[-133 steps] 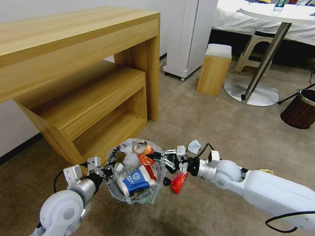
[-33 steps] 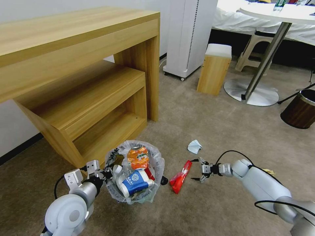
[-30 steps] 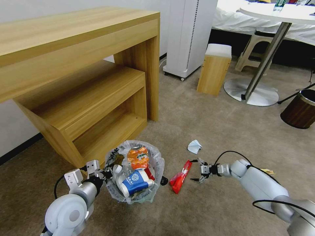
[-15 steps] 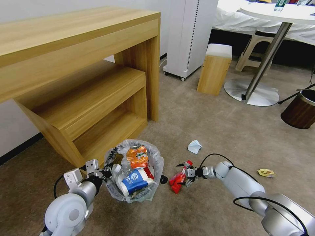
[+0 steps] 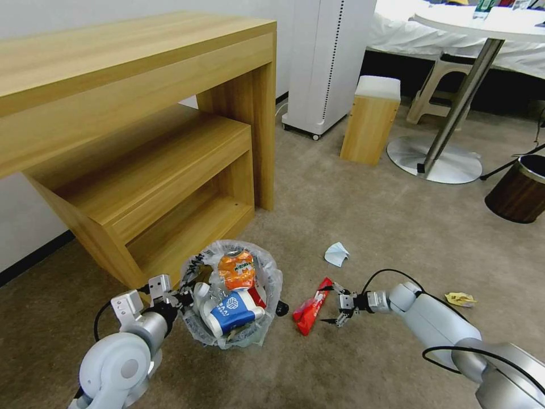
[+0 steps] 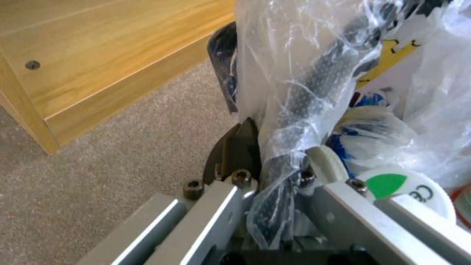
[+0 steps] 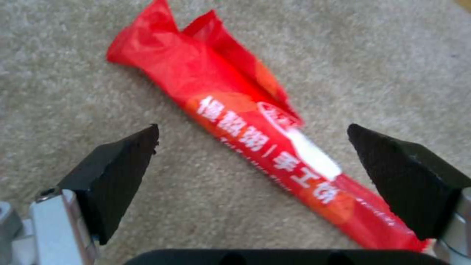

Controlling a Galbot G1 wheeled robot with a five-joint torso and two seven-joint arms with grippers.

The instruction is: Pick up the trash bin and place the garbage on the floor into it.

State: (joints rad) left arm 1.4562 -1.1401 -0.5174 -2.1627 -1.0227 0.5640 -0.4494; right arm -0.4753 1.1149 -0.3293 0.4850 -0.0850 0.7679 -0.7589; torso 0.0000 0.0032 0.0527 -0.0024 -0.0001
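Red wrapper [image 5: 311, 305] flat on the floor [image 5: 363, 227], just beside the trash bin [image 5: 231, 295] — right gripper [image 5: 331, 305] spread wide, straddling it, not yet touching. Best lowered square over the middle, then closed gently to avoid sliding off slick film. Left gripper [image 5: 170, 291] pinching the bin's bagged rim. Left loose — one red wrapper, one white tissue [image 5: 337, 254], one yellow wrapper [image 5: 460, 298].

My left hand [image 6: 275, 206] has its fingertips buried under the trash bin [image 5: 230, 295] liner (crinkled plastic); the wooden shelf [image 5: 519, 196] runs off the frame's edge.
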